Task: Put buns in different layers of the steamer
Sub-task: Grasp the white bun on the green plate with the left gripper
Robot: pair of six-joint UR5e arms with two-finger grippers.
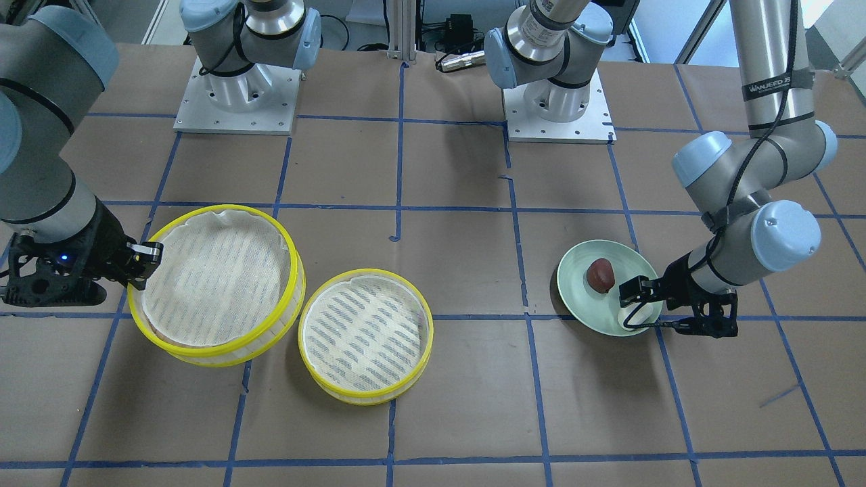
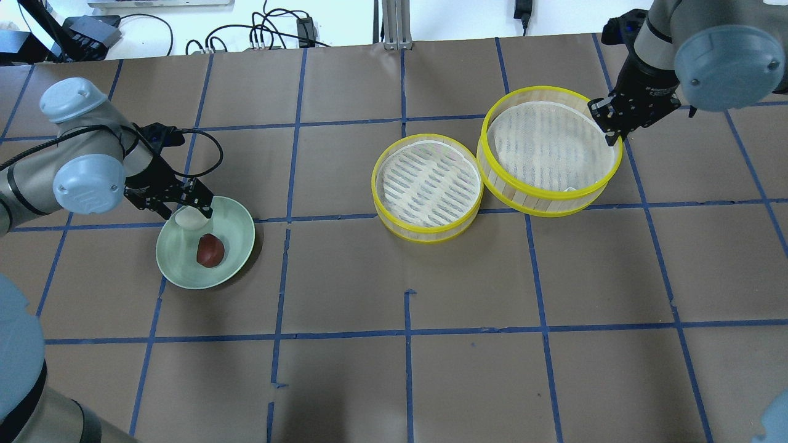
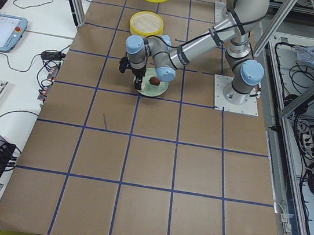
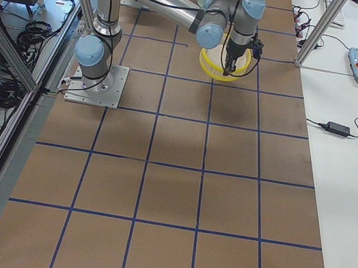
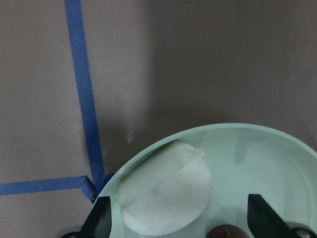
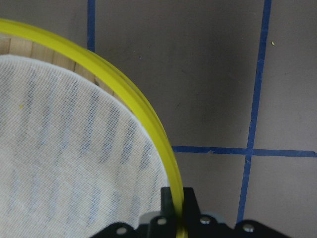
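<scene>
The white bun (image 2: 187, 219) and the dark red-brown bun (image 2: 210, 250) lie on the pale green plate (image 2: 239, 229). My left gripper (image 2: 186, 210) is open and straddles the white bun. In the left wrist view the white bun (image 5: 166, 196) lies between the spread fingers (image 5: 101, 218). Two yellow-rimmed steamer trays are in view, both empty: a smaller one (image 2: 426, 181) on the table and a larger one (image 2: 548, 138) in the air. My right gripper (image 2: 609, 132) is shut on the larger tray's yellow rim (image 6: 124, 84). That tray is lifted.
The table is brown paper with a blue tape grid (image 2: 406, 307). The two arm bases (image 1: 237, 101) (image 1: 558, 108) stand at the robot's side of the table. Cables and boxes lie beyond the far edge (image 2: 258, 31).
</scene>
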